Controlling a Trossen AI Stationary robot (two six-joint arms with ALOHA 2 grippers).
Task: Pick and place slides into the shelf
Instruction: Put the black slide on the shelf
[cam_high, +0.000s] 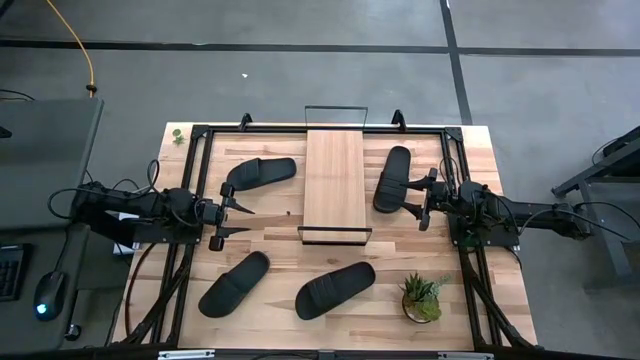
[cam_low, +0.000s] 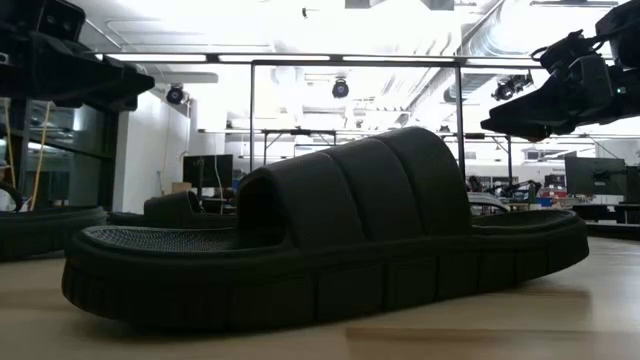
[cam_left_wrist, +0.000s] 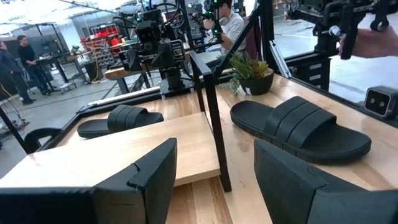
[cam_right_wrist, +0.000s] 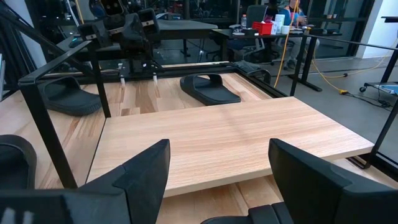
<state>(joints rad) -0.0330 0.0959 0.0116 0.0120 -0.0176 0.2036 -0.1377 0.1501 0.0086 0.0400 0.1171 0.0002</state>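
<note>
The shelf (cam_high: 337, 185), a light-wood board with black wire rails at its short ends, stands at the table's middle. Four black slides lie flat on their soles on the table. One lies far left (cam_high: 262, 174), one far right (cam_high: 392, 178), one near left (cam_high: 234, 283) and one near the middle (cam_high: 335, 290). My left gripper (cam_high: 243, 221) is open and empty left of the shelf, its fingers (cam_left_wrist: 149, 180) pointing at the board (cam_left_wrist: 124, 155). My right gripper (cam_high: 413, 198) is open and empty right of the shelf, just beside the far right slide.
A potted plant (cam_high: 422, 298) stands near the table's near right corner. A black frame (cam_high: 200, 135) runs round the work area. In the low view the near middle slide (cam_low: 330, 240) fills the foreground. People stand in the room beyond (cam_left_wrist: 15, 62).
</note>
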